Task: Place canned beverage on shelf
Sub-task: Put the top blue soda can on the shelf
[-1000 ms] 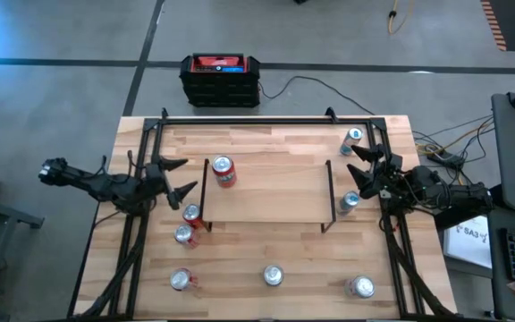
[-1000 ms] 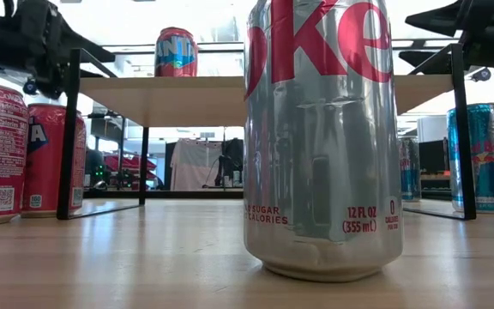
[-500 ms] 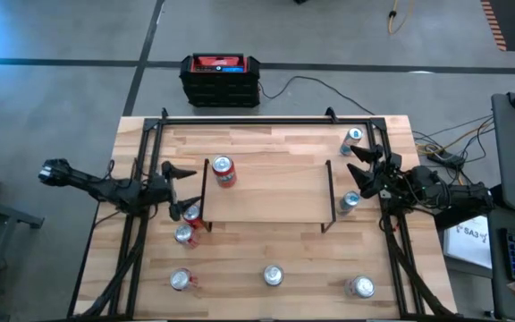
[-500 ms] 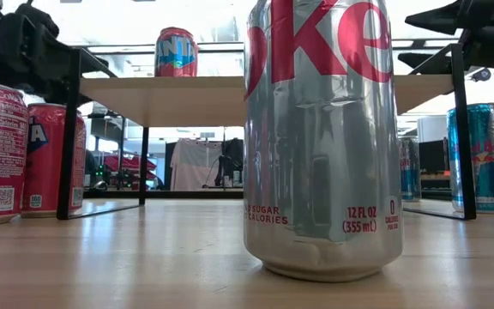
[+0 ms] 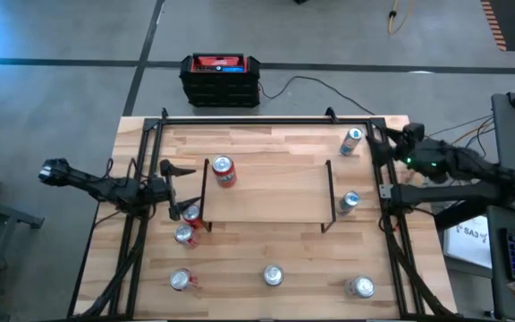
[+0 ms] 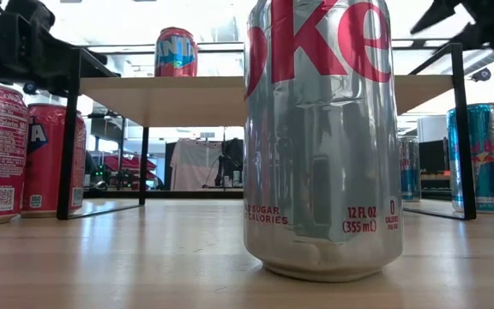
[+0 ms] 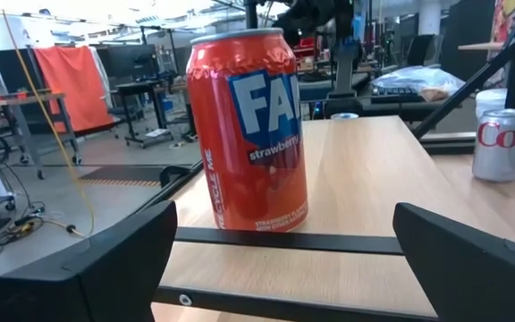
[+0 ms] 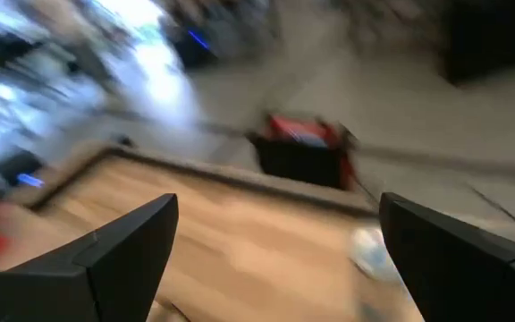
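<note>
We start with the desk (image 5: 266,250), whose light-wood top carries the shelf (image 5: 271,190) at its middle, a low board on thin black legs. One can already stands upright on it, near its far left corner: a red strawberry Fanta can (image 5: 224,172).

What the coming move turns on, as we judge it, is the slim blue can standing upright, long axis vertical, on the desk at its far right corner. The left gripper (image 5: 175,188) hangs right beside the pair of red cans just off the shelf's front left leg, just above and to their far side, with its fingers spread wide and empty (its wrist camera looks straight across the shelf board at the Fanta can). The right arm is plainly the nearer one to the blue can, and would need to drop and swing toward it.

The right gripper (image 5: 375,141) sits at the desk's far right corner, fingers spread and empty, close to that slim blue can (image 5: 352,140); a second blue can (image 5: 349,202) stands by the shelf's right legs.
</note>
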You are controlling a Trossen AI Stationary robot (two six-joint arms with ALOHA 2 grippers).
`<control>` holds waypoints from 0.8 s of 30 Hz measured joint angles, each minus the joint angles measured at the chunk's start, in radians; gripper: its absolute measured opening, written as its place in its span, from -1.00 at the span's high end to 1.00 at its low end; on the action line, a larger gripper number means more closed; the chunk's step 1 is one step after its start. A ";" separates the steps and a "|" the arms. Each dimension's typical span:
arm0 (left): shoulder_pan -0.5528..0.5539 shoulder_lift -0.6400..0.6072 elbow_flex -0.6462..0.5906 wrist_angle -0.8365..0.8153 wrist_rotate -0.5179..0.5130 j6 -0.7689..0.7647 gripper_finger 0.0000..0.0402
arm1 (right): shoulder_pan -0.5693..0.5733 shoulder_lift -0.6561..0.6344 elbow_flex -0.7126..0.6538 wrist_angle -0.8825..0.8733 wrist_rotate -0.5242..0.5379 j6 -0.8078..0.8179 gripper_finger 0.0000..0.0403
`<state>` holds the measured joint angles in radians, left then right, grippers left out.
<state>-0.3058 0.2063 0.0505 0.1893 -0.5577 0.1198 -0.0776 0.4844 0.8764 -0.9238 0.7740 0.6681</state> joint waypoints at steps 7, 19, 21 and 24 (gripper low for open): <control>0.000 0.009 0.000 -0.004 0.000 -0.001 -0.99 | -0.089 0.292 0.222 -0.444 0.021 0.252 -0.84; 0.000 0.010 0.000 -0.004 0.000 -0.001 -0.99 | -0.351 0.539 0.365 -0.421 -0.281 -0.003 -0.84; 0.000 0.010 0.000 -0.004 0.000 -0.001 -0.99 | -0.434 0.550 0.364 -0.428 -0.298 -0.049 -0.84; 0.000 0.010 0.000 -0.004 0.000 -0.001 -0.99 | -0.546 0.566 0.362 -0.408 -0.328 -0.086 -0.84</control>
<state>-0.3058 0.2165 0.0505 0.1856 -0.5575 0.1188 -0.6236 1.0508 1.2383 -1.3316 0.4456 0.5821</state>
